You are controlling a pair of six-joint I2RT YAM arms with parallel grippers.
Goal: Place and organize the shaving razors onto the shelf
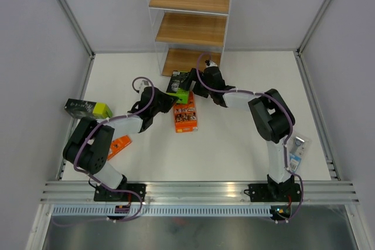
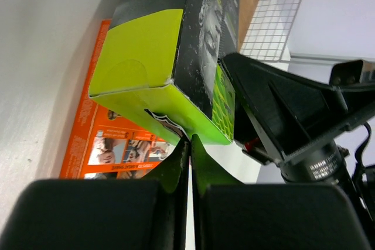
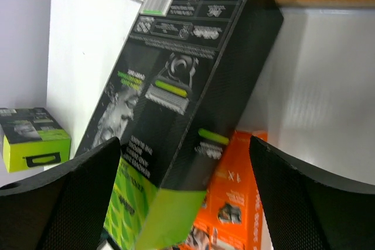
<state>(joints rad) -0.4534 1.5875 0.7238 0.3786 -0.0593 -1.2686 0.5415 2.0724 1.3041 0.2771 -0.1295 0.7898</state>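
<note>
From overhead, a spare green-and-black pack (image 1: 88, 108) lay far left on the tabletop (image 1: 234, 144), with an orange pack (image 1: 120, 144) half under the left arm that neither wrist camera caught. The left fingers (image 2: 176, 171) were pressed together, pinching the lower edge of the tilted green-and-black pack (image 2: 176, 45), which hung above a second orange pack (image 2: 99, 139) just before the shelf (image 1: 190, 27). The right fingers (image 3: 58, 197) stood spread wide, the tilted pack between them. Only the overhead view showed the blue pack (image 1: 297, 150) far right.

Bright, even light from above; only soft, faint shadows on the white table (image 1: 234, 144). Both wrist views blur whatever lies nearest the lens.
</note>
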